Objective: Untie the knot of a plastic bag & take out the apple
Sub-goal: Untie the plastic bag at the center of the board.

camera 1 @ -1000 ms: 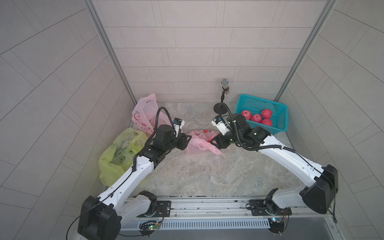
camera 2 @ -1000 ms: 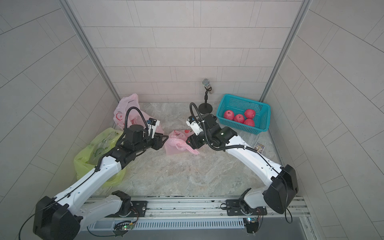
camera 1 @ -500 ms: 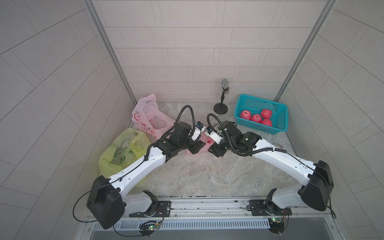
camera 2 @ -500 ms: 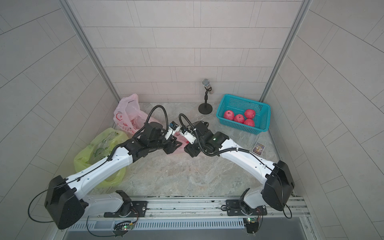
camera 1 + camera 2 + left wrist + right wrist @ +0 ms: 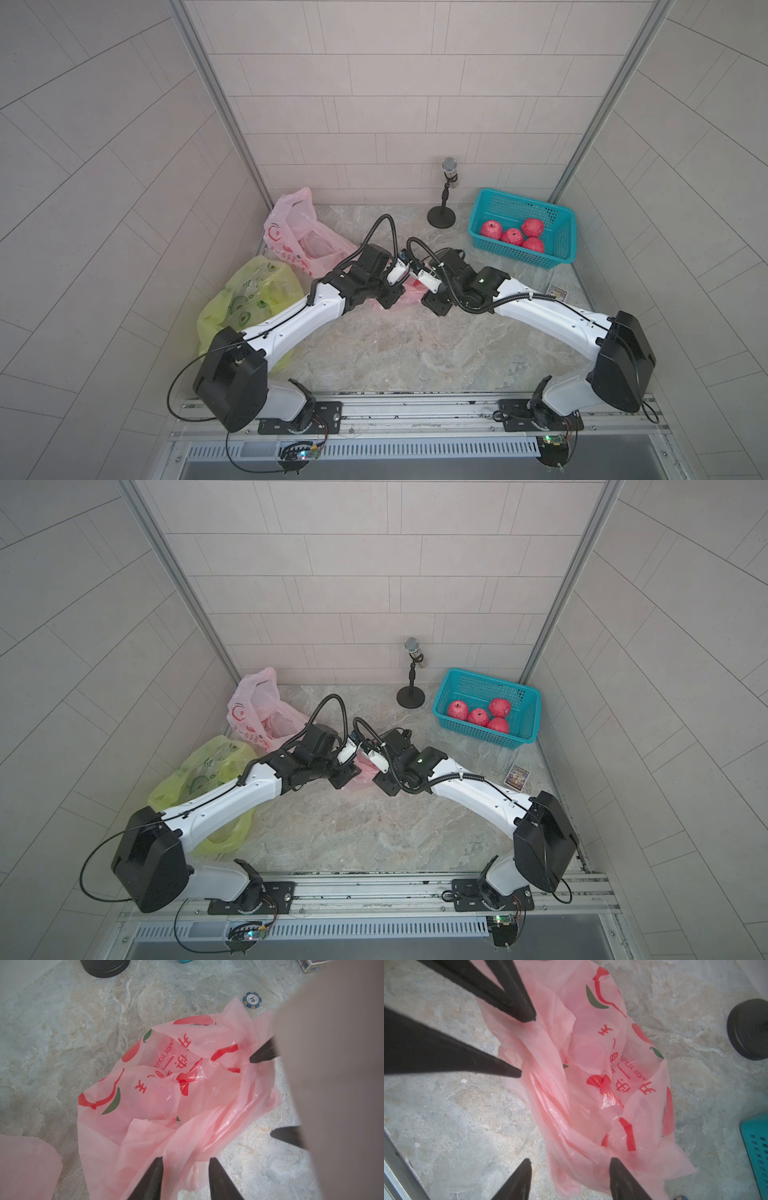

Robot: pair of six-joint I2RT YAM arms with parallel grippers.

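A flat pink plastic bag point(image 5: 166, 1095) with red print lies on the stone floor between my two arms, mostly hidden under them in both top views point(image 5: 409, 293) point(image 5: 360, 776). A creased patch of red print sits near the bag's middle. No apple shape shows inside it. My left gripper point(image 5: 186, 1159) point(image 5: 390, 297) is open, its fingertips straddling loose folds at one end of the bag. My right gripper point(image 5: 570, 1160) point(image 5: 434, 305) is open over the opposite end, with the bag's edge between its fingers. Each wrist view shows the other gripper's black fingers point(image 5: 515, 1071) point(image 5: 264, 1053).
A teal basket point(image 5: 561, 249) holding several red apples stands at the back right, beside a microphone stand point(image 5: 441, 216). A second pink bag point(image 5: 291, 232) and a green bag point(image 5: 249, 291) lie at the left. A poker chip point(image 5: 252, 1000) and a card box point(image 5: 557, 292) lie nearby.
Both arms have closed in on the pink bag from either side, the left one travelling furthest. Both grippers' jaws have narrowed a little.
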